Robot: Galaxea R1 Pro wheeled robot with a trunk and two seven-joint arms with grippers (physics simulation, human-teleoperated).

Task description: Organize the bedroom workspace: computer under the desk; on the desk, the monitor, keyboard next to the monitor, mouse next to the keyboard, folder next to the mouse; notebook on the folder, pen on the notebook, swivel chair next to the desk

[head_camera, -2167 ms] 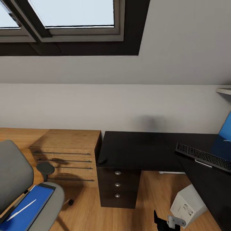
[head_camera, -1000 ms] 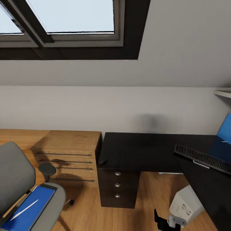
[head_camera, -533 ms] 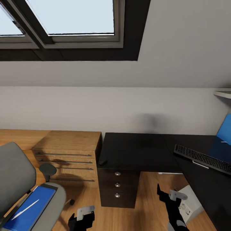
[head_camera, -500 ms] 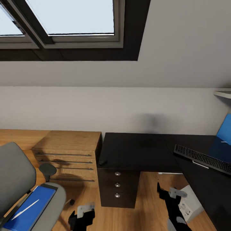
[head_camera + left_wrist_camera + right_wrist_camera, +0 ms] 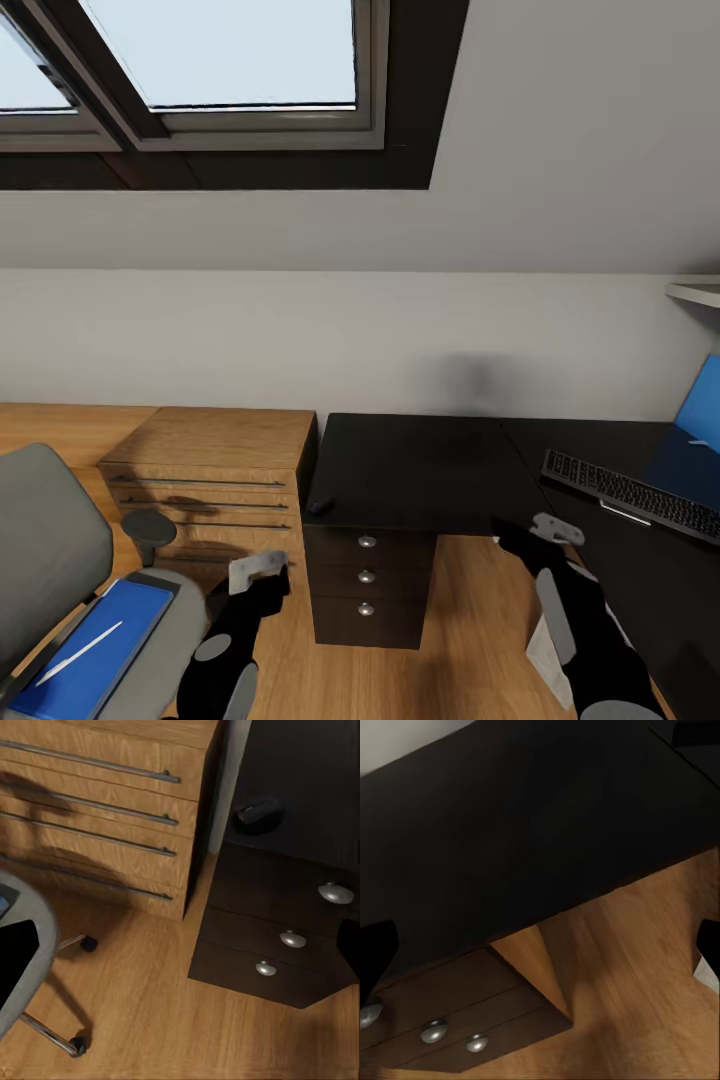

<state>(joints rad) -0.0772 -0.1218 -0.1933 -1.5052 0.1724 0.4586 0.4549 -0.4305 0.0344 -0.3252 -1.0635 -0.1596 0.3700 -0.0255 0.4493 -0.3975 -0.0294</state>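
Our left hand (image 5: 262,572) hangs empty, fingers apart, and so does our right hand (image 5: 540,530). The folder (image 5: 95,640) lies on the chair (image 5: 50,560) seat, down beside our left hand. We judge it thin, light and slippery; pinch its near edge.

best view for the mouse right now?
Left wrist view: the mouse shows large, sitting at the front corner of the desk above the drawers. In the head view it is a small dark blob on that corner. The right wrist view gives just desk top and drawers.
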